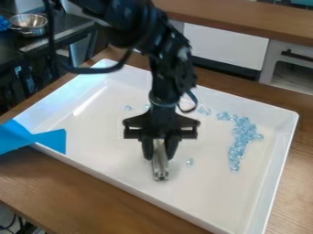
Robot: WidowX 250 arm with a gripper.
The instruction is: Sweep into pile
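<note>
wooden tabletop (92, 196) bears a white tray (101, 132), where the fingers (172, 145) clamp a metal tool (160, 162) near pale-blue beads (245, 132).

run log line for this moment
tool: holding metal piece over tray | beads: main cluster at view's right, strays apart | pile: incomplete

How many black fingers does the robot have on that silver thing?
2. One finger is against the silver tool on the picture's left side, and the other finger is on its right side. Both are above the white tray.
</note>
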